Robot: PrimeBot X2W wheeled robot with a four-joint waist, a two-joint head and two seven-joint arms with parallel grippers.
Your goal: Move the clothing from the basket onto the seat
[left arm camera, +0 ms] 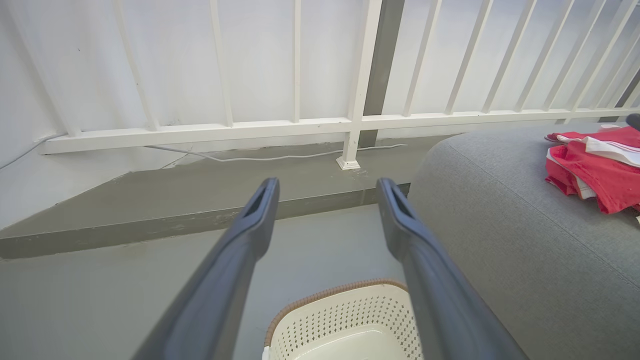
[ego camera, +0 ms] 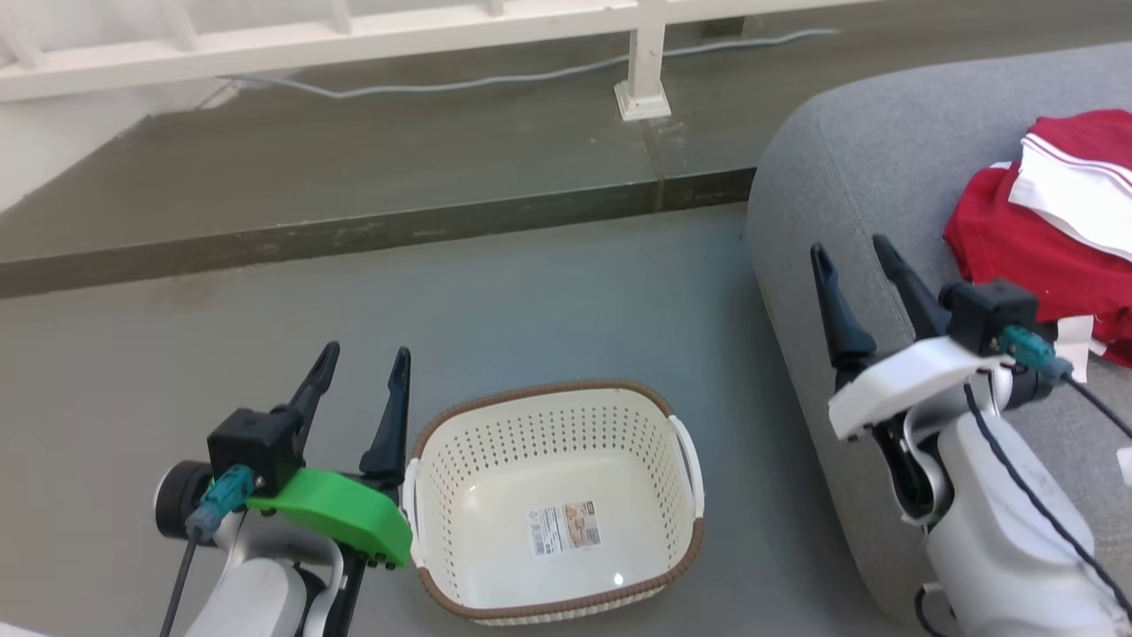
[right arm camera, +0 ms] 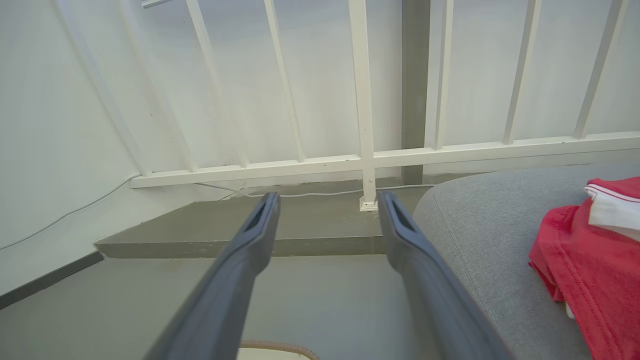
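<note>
Left claw (ego camera: 365,352) and right claw (ego camera: 849,247) gape apart; sticker (ego camera: 564,528) in basket (ego camera: 548,392) unreadable.

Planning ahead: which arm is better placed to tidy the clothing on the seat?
Likely right: the right gripper is open by the seat near the clothing; the left gripper is beside the basket.

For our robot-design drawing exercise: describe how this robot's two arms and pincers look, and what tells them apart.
Both arms are white shells. The left pincer and right pincer each have two long, dark, tapering fingers. The left wrist wears a green cover, the right a white cover. Each carries a black block with a teal connector; a black cable runs along the right forearm.
</note>
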